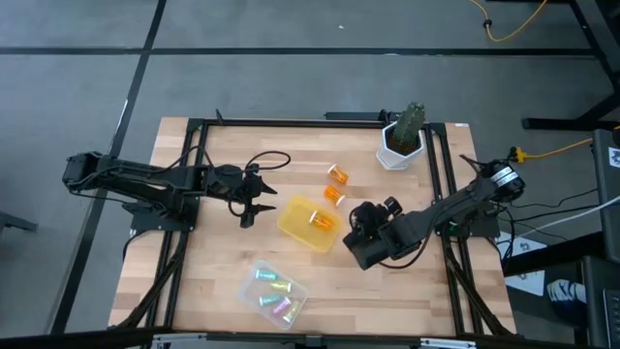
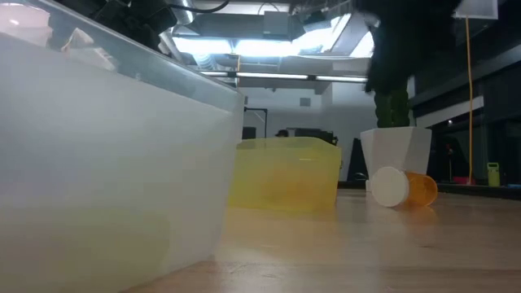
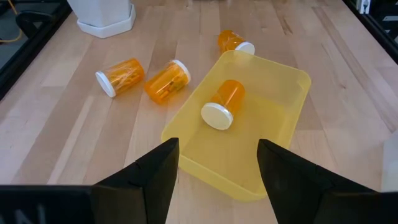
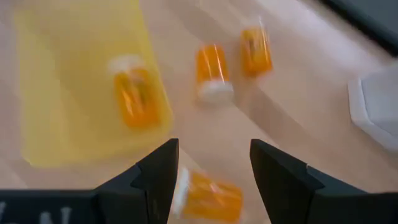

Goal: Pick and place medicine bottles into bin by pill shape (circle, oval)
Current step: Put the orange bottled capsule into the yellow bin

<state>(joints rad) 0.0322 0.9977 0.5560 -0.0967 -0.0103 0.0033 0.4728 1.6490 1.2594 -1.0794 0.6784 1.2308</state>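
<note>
Near the table's front edge, the clear bin point(image 1: 274, 291) holds about four pastel vials point(image 1: 272, 285). Mid-table, the yellow bin point(image 1: 307, 224) holds one orange bottle point(image 3: 222, 104); three more orange bottles point(image 3: 167, 80) lie loose beside it, toward the plant pot point(image 1: 400, 144). The right gripper point(image 4: 211, 177) hovers, fingers part open, over one. The left gripper point(image 3: 217, 177) waits part open by the yellow bin. Roughly half done.

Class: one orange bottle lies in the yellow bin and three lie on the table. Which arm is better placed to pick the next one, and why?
Probably the right. Its open end effector hovers directly over an orange translucent white-capped bottle lying on the wooden table. The left end effector, also open, faces the yellow plastic bin instead.
</note>
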